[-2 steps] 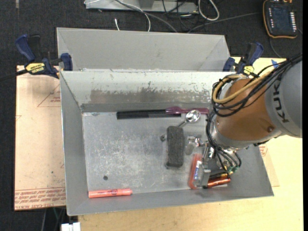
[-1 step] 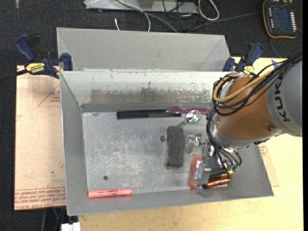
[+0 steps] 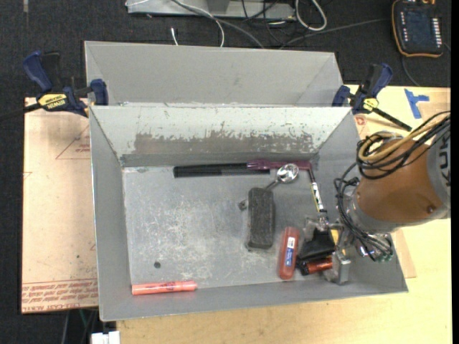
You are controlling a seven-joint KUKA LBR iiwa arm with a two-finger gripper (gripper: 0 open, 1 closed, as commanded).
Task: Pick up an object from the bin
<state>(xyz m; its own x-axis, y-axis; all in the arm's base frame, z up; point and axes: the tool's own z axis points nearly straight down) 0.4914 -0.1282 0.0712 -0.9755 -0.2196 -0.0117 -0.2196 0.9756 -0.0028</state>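
Observation:
My gripper (image 3: 336,266) is low in the bin's front right corner, under the arm's orange cover. Right against its left side lies a small black thing with a red edge (image 3: 314,255); whether the gripper holds it I cannot tell. A red tube with a white label (image 3: 288,252) lies just left of that, pointing front to back. A dark grey oblong block (image 3: 261,218) lies further left, near the middle of the bin.
Along the back wall lie a black pen (image 3: 209,170), a purple strip (image 3: 276,165) and a metal spoon (image 3: 286,173). A thin pen (image 3: 315,196) rests against the right wall. A pink marker (image 3: 163,287) lies at the front left.

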